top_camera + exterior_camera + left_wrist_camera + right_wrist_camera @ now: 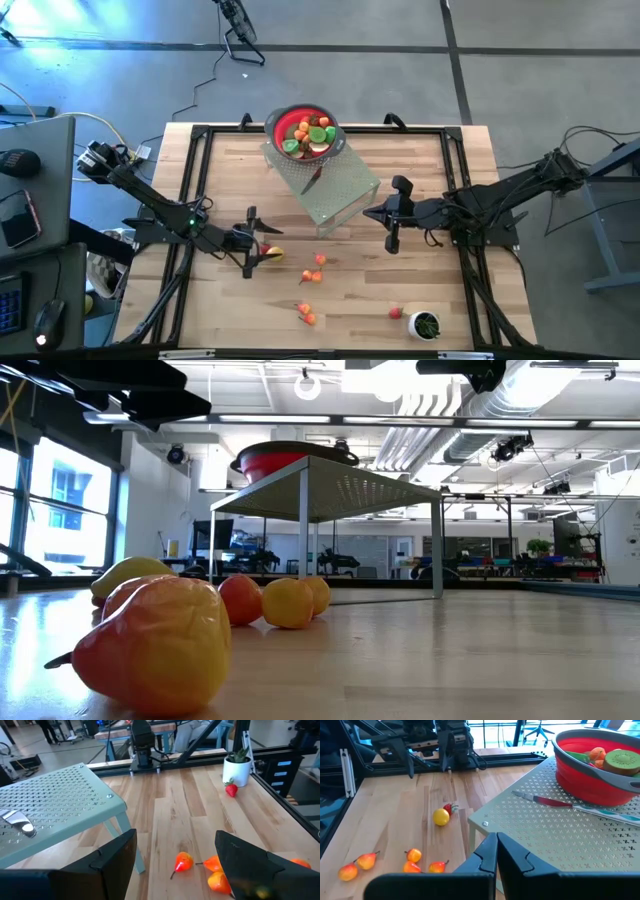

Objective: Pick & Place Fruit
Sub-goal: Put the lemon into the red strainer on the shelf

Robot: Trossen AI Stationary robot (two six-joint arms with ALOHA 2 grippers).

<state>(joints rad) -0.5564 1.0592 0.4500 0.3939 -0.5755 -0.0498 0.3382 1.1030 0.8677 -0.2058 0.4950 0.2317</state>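
On the left of the wooden worktop [420, 170] we see the left hand [249, 250] held well above the table with its fingers [107, 865] spread apart and nothing between them. Well below its fingers lie a yellow fruit and a red one [272, 254], close together. Further right, loose fruit is scattered on the bare wood: a small orange cluster [314, 276] near the middle, two more pieces [306, 314] nearer the front edge, and a red strawberry [396, 313] beside a small white cup [426, 326] with green contents. Beyond these, toward the far edge, stands a pale perforated metal stand [335, 185]. On it rest a red bowl [303, 131] heaped with fruit and a knife [560, 803] lying next to the bowl. On the right, the right hand [392, 222] hovers beside the stand, its fingers [487, 855] pressed together and holding nothing.
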